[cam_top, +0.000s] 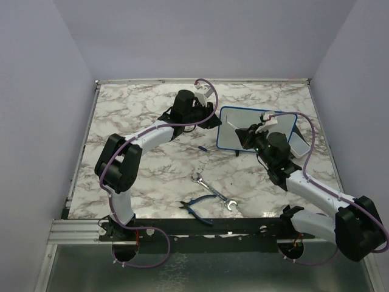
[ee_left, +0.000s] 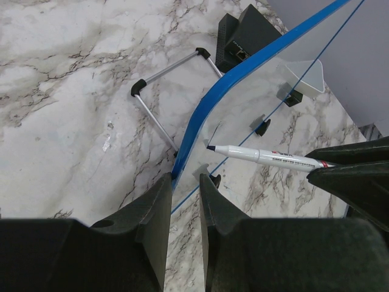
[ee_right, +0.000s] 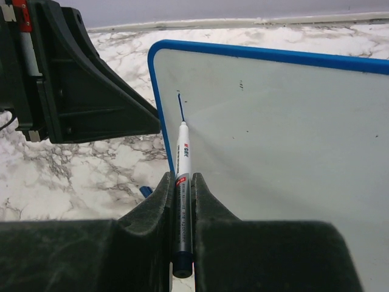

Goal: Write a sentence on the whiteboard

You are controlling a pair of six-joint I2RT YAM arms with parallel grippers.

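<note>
The whiteboard [cam_top: 267, 125] with its blue frame stands propped up at the back right of the table. My left gripper [cam_top: 214, 121] is closed on its left edge; in the left wrist view the blue frame [ee_left: 200, 121] runs in between the fingertips [ee_left: 185, 179]. My right gripper [ee_right: 182, 177] is shut on a white marker [ee_right: 183, 152] with its tip touching the board [ee_right: 273, 140] near the upper left corner. Of the sentence, only one short blue stroke [ee_right: 180, 106] shows, just above the tip. The marker also shows in the left wrist view [ee_left: 267, 158].
A silver wrench [cam_top: 213, 191] and blue-handled pliers [cam_top: 197, 210] lie on the marble table in front. A small blue cap [cam_top: 202, 148] lies near the board's lower left corner. The board's wire stand [ee_left: 158, 91] sits behind it. Walls enclose the table.
</note>
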